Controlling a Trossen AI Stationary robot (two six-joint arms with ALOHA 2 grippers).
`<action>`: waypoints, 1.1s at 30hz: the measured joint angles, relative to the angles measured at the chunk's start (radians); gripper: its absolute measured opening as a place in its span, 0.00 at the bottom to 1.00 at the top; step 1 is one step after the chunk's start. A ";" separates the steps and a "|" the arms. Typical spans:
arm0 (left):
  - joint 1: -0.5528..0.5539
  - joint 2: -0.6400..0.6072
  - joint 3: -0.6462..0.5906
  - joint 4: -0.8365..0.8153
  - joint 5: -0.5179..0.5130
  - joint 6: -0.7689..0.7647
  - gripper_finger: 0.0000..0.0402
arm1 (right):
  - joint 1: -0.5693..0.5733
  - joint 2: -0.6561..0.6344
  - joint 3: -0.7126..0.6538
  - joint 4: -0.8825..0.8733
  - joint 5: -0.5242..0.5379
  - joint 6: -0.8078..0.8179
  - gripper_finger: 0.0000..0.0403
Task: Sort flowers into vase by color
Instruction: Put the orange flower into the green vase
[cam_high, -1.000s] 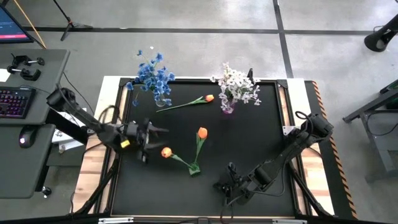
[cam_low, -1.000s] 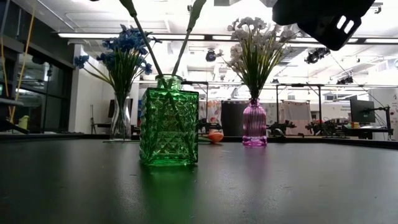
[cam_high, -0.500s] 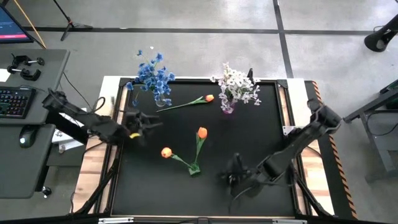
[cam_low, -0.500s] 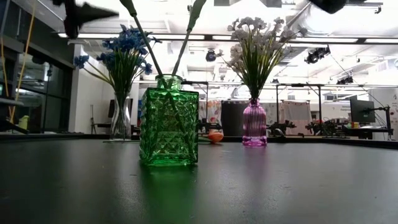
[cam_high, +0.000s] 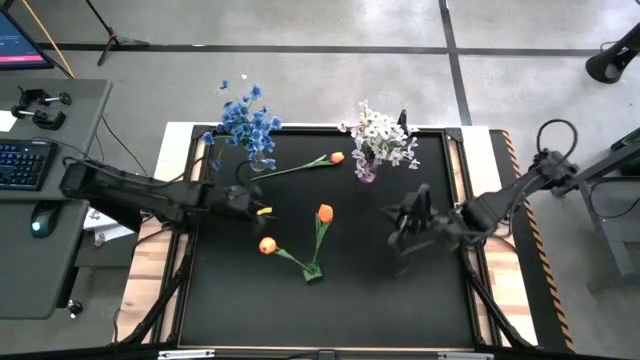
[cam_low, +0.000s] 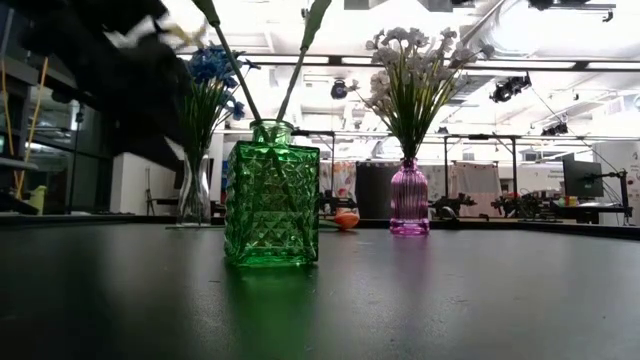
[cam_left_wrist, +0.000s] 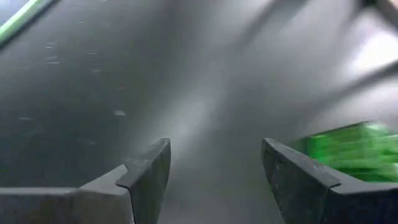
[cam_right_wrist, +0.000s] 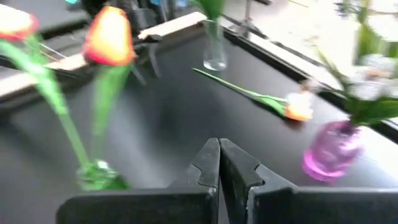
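A green glass vase (cam_high: 313, 270) (cam_low: 272, 195) stands near the table's middle and holds two orange tulips (cam_high: 325, 212) by their stems. A third orange tulip (cam_high: 337, 157) (cam_right_wrist: 298, 111) lies flat on the table between the far vases. Blue flowers (cam_high: 245, 122) stand in a clear vase (cam_low: 195, 190). White flowers (cam_high: 378, 135) stand in a pink vase (cam_low: 408, 197). My left gripper (cam_high: 263, 209) (cam_left_wrist: 214, 146) hovers open, left of the green vase. My right gripper (cam_high: 398, 225) (cam_right_wrist: 219, 144) hovers shut, right of the tulips.
Bare black tabletop lies along the near edge and around the green vase. A desk with a keyboard (cam_high: 25, 165) and a mouse stands beyond the table's left edge. The left arm (cam_low: 110, 80) shows as a dark blur at the low view's left.
My right gripper has moved from the table's near edge toward the far edge and the right, ending level with the tulips. My left arm has swung and stretched out, and its gripper has ended slightly right of where it was, closer to the left tulip. No flower has moved.
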 joint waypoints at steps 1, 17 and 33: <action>0.021 0.031 0.006 -0.004 0.005 0.039 0.59 | -0.022 -0.024 -0.020 -0.007 -0.015 -0.015 0.00; -0.118 0.332 0.049 0.476 -0.667 -0.067 0.08 | -0.292 -0.336 -0.464 0.552 -0.277 -0.372 0.00; -0.026 0.857 0.008 1.311 -0.604 0.065 0.00 | -0.407 -0.336 -0.472 0.629 -0.292 -0.461 0.00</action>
